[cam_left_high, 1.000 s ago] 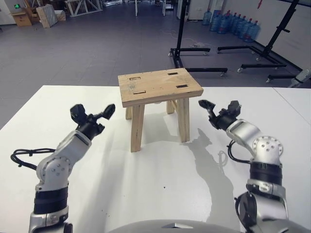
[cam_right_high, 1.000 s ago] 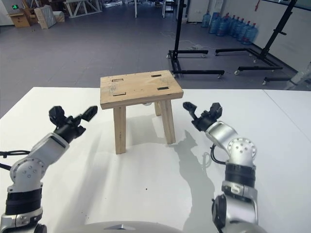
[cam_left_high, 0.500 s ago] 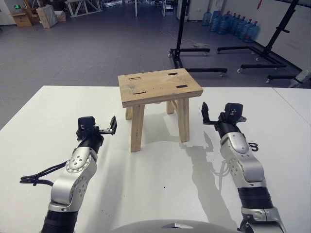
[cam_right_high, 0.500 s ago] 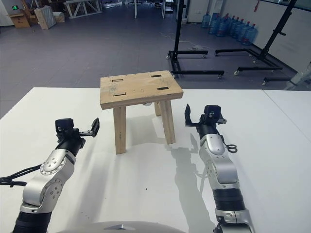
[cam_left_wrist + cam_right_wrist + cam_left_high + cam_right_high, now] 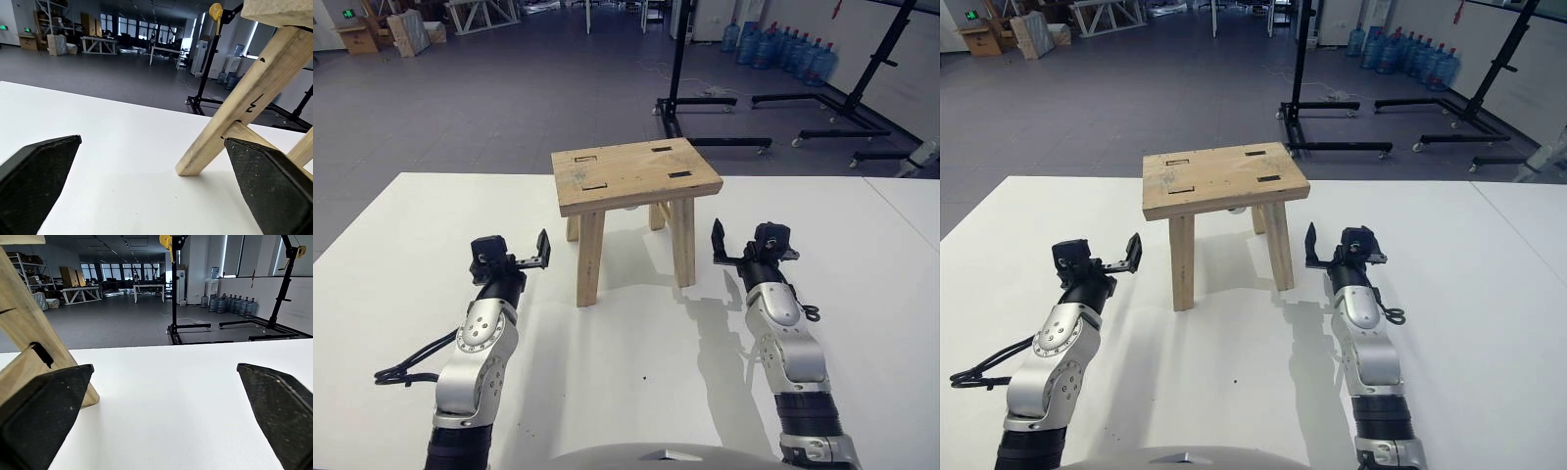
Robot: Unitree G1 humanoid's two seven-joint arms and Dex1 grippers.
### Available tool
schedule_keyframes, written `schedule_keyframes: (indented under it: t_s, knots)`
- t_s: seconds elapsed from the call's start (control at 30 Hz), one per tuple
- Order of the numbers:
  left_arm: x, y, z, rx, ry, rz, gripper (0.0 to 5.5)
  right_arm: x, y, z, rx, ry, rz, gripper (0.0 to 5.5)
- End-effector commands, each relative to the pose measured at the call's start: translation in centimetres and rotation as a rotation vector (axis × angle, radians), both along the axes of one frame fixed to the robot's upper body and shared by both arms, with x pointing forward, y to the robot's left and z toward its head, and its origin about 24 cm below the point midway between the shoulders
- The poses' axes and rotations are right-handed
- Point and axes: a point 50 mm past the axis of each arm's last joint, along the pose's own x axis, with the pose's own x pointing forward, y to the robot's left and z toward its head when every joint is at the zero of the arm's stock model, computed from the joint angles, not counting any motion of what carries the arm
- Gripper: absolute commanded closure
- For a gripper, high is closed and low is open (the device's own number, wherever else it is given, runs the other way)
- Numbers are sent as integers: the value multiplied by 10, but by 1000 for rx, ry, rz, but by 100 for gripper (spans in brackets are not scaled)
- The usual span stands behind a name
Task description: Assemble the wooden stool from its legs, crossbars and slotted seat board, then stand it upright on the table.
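Stool assembly, head views: the stool [image 5: 636,174] is standing upright near the middle of the white surface [image 5: 636,382], all legs down and the slotted seat board [image 5: 1222,176] sitting level on top, so the task is judged to be finished or nearly so. The left pincer [image 5: 517,257] is hovering on the stool's left side, fingers spread wide and holding nothing. The right pincer [image 5: 744,249] is hovering on the right side, near the front right leg, equally wide and unloaded. Risk: any sideways sweep of either arm could be knocking a leg and tipping or sliding the stool, the right side being the closer. Beyond the surface, black wheeled stands [image 5: 705,98], a row of water bottles [image 5: 783,44] and stacked crates [image 5: 406,29] are occupying a grey floor. Left wrist view: two dark fingers [image 5: 39,178] are framing bare surface, with the slanted leg [image 5: 230,112] resting between them but farther out; closing here would be catching nothing, while pushing forward could be shoving that leg. Right wrist view: wide-set pads [image 5: 44,406] are flanking bare surface, one just beside another leg [image 5: 24,318], the likeliest contact point; workbenches and racks are lining the room behind.
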Motion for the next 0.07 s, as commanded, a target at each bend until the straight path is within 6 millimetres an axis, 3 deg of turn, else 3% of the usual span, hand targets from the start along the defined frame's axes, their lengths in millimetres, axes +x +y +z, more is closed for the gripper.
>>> schedule_keyframes:
  t_s: [0.03, 0.07]
  knots:
    - [3, 0, 1, 11, -17, 11, 15, -1, -1, -2, 13, -4, -12, 10]
    - [4, 0, 2, 12, -20, 11, 15, -1, -1, -2, 14, -5, -17, 10]
